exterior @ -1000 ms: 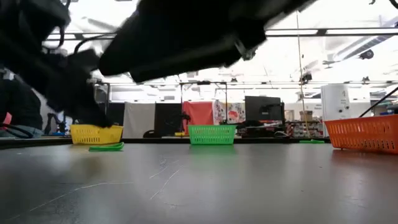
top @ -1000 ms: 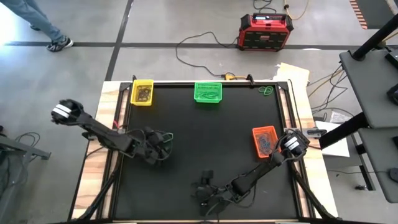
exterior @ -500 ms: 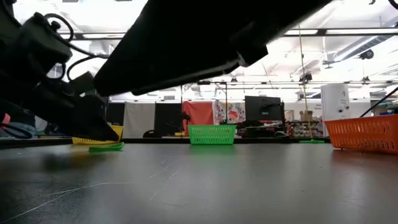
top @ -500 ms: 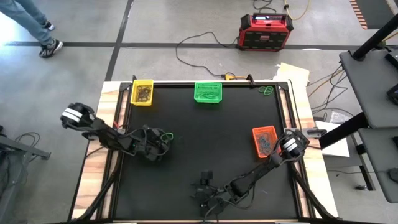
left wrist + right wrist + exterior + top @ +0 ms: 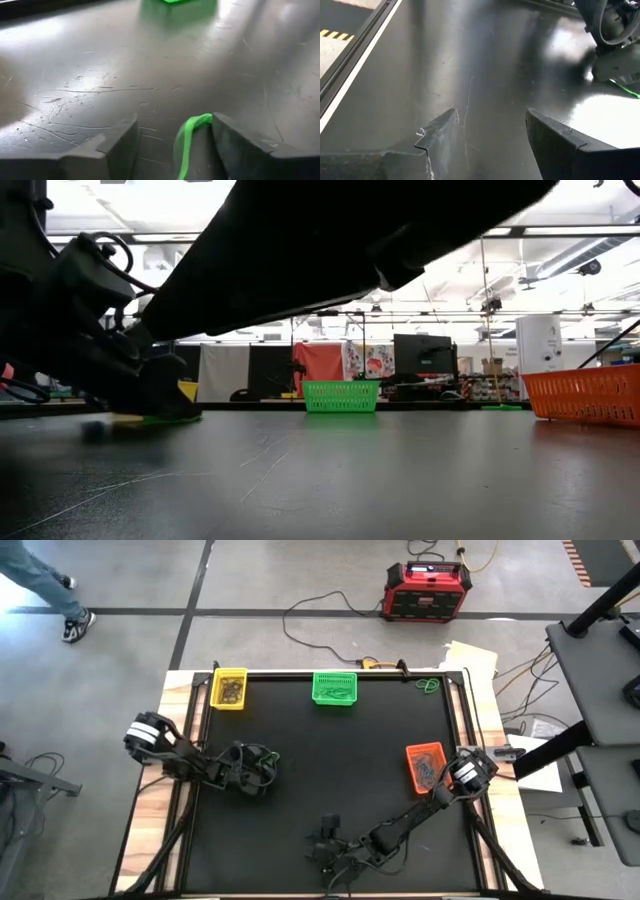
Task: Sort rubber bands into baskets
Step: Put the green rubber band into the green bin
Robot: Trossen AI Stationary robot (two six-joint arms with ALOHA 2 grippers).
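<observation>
My left claw [image 5: 172, 145] sits near the desk's left edge, fingers apart around a green rubber band [image 5: 189, 140]; right claw [image 5: 490, 135] open near the front edge.

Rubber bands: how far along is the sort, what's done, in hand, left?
Done: the yellow basket, green basket and orange basket each already hold bands. In hand: the left gripper, low over the mat's left side, has its open fingers around a green rubber band lying on the mat, not yet lifted. The right gripper waits open near the front edge. Left: that band, plus green bands at the far right corner.
</observation>
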